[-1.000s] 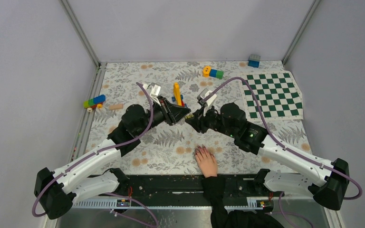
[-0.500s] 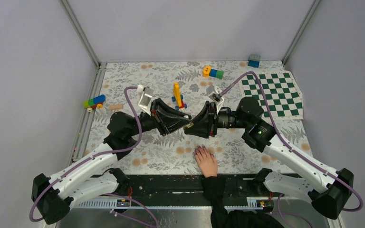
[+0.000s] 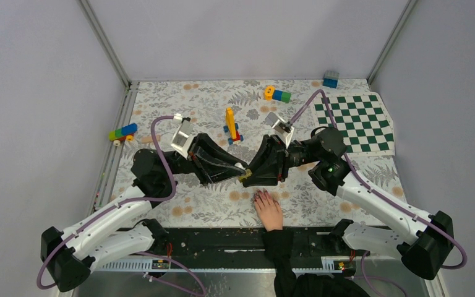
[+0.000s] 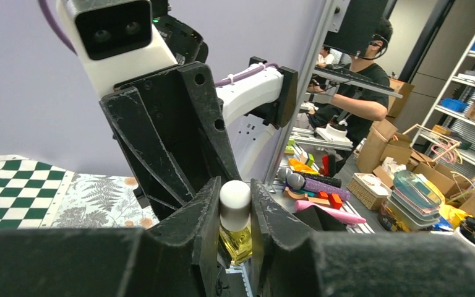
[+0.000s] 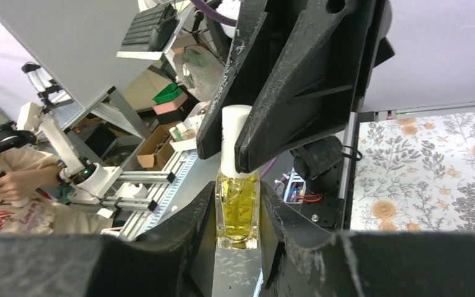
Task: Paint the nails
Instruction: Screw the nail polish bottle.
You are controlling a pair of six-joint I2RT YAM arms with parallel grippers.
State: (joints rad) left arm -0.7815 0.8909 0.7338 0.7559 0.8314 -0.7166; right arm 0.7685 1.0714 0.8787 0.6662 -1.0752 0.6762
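A small glass bottle of yellow liquid [image 5: 238,210] with a white cap [image 4: 235,197] hangs above the table between both arms. My left gripper [image 4: 235,207] is shut on the white cap, and my right gripper [image 5: 238,216] is shut on the glass body. In the top view the two grippers meet tip to tip at the bottle [image 3: 245,176], just beyond a pale hand [image 3: 269,211] with a black sleeve that lies flat at the near edge. Its dark nails [image 3: 260,195] point toward the bottle.
An upright yellow brick on a red and blue base [image 3: 231,122] stands behind the grippers. More bricks lie at the far middle [image 3: 277,94], far right corner [image 3: 330,79] and left [image 3: 122,132]. A green chessboard mat [image 3: 356,124] covers the right rear of the floral table.
Both arms have swung their joined grippers, with the bottle between them, nearer to the hand. The hand has stayed put.
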